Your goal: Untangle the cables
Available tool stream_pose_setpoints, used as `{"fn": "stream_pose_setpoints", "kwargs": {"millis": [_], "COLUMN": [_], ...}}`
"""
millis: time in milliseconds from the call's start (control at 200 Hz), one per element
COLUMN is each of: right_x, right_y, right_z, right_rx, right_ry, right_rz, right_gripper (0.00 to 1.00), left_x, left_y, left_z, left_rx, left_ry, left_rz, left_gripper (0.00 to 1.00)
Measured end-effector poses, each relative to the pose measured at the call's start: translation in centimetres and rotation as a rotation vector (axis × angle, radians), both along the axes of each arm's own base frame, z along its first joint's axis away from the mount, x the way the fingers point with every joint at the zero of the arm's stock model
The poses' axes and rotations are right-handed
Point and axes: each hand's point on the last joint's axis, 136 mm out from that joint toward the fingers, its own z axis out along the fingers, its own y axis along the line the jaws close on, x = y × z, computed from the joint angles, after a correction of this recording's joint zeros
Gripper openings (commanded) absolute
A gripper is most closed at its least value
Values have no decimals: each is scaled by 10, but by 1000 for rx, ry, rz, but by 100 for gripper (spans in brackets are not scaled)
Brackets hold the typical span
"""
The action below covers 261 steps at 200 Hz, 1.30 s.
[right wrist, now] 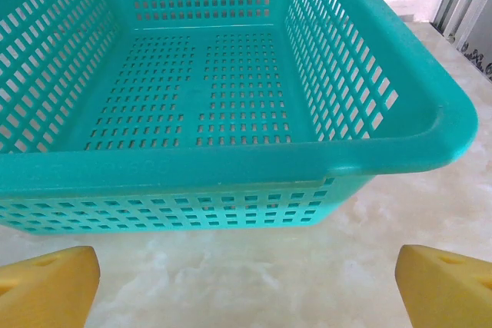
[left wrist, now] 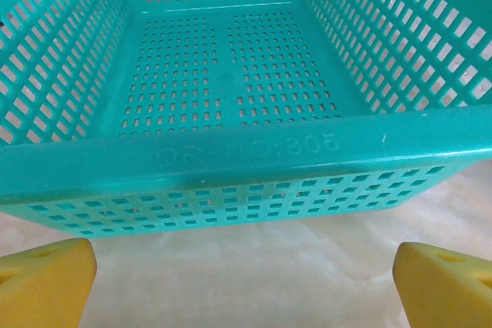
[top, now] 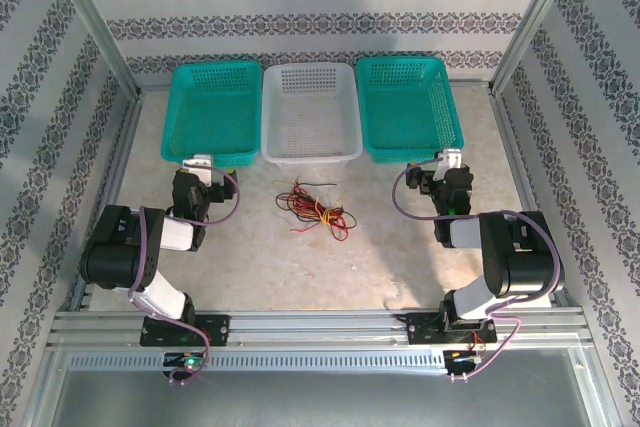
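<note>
The left gripper (top: 203, 162) stands with its jaws spread wide and nothing between them. In the left wrist view (left wrist: 246, 286) its yellow fingertips (left wrist: 46, 282) sit at the two bottom corners, with bare marbled table (left wrist: 254, 259) in the gap. Just ahead of it is the near wall of the left teal basket (left wrist: 246, 151), whose rim carries faint embossed lettering; the perforated floor inside holds nothing.

The right gripper (top: 452, 160) is in the same state — jaws wide apart, gripping nothing. Its yellow fingertips (right wrist: 446, 282) frame the bottom of the right wrist view (right wrist: 246, 286), and the near wall and rounded right corner of the right teal basket (right wrist: 231, 163) lie just ahead of them.

From above, both arms are folded back near their bases, and each gripper points at the basket on its own side. The left teal basket (top: 212, 112), a white basket (top: 311, 112) and the right teal basket (top: 408, 107) stand in a row, side by side, along the far edge of the table (top: 300, 267).

The cables (top: 318, 209) — red, black and yellowish strands in one loose knot — lie on the table just in front of the white basket, between the two grippers and well apart from both.
</note>
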Motion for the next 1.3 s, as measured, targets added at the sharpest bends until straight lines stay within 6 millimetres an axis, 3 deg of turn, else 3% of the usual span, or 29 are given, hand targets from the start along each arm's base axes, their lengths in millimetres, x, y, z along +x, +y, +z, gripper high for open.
{"fn": "stream_pose_setpoints", "kwargs": {"millis": [850, 974, 1044, 1169, 1244, 1304], "right_x": [0, -9, -24, -51, -69, -81], "right_y": [0, 4, 13, 8, 2, -1], "right_z": [0, 11, 34, 100, 114, 111], "right_rx": [0, -36, -51, -11, 10, 25], "right_ry": [0, -17, -51, -194, -216, -184], "right_rz": [0, -27, -28, -100, -151, -186], "right_gripper": [99, 98, 98, 98, 98, 98], "left_x": [2, -2, -7, -10, -15, -22], "left_y": [1, 0, 2, 7, 12, 13], "left_z": [0, 3, 21, 95, 127, 141], "left_rx": [-8, -8, 7, -41, -138, -232], "left_ry": [8, 20, 9, -149, -198, -205], "left_rz": [-8, -12, 15, 96, 152, 191], "left_gripper": [99, 99, 99, 99, 99, 99]}}
